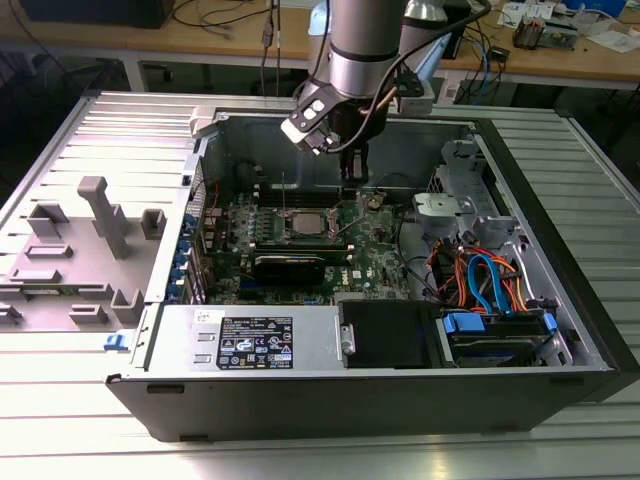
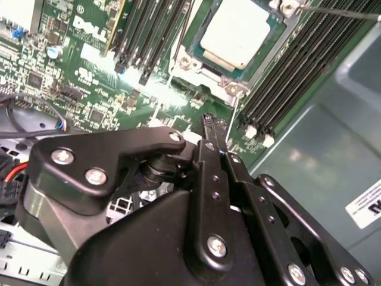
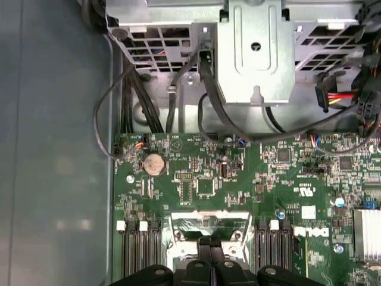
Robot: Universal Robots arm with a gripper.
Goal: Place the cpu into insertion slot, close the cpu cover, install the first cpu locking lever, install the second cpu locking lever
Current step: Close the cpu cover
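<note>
1. in the exterior view the arm comes down into an open computer case [image 1: 560,300] that lies on a ribbed metal table [image 1: 60,430].
2. the gripper [image 1: 352,178] hangs just above the green circuit board [image 1: 375,245], near the cpu [image 1: 305,222] and at about 1 o'clock from it, not touching it.
3. in both wrist views the gripper's [image 2: 213,122] [image 3: 211,241] two black fingers are pressed together with nothing between them.
4. the cpu [image 2: 235,33] lies flat in the insertion slot [image 1: 327,228], its pale metal top facing up.
5. in the second wrist view a silver frame, the cpu cover [image 2: 271,42], lies around the chip's edge. i cannot tell whether it is latched.
6. a thin metal rod [image 2: 333,10] runs away from one corner of that frame.
7. long black memory slots [image 2: 297,65] run along both sides of the socket.
8. in the first wrist view a round coin battery [image 3: 153,164] sits on the board, well apart from the fingertips.
9. in the exterior view a bundle of orange, red and blue cables [image 1: 480,275] lies at 4 o'clock from the cpu.
10. a labelled silver power box [image 1: 250,340] lies at 7 o'clock from the cpu.
11. grey fixture blocks [image 1: 100,215] stand on the table at 9 o'clock from the cpu, outside the case.
</note>
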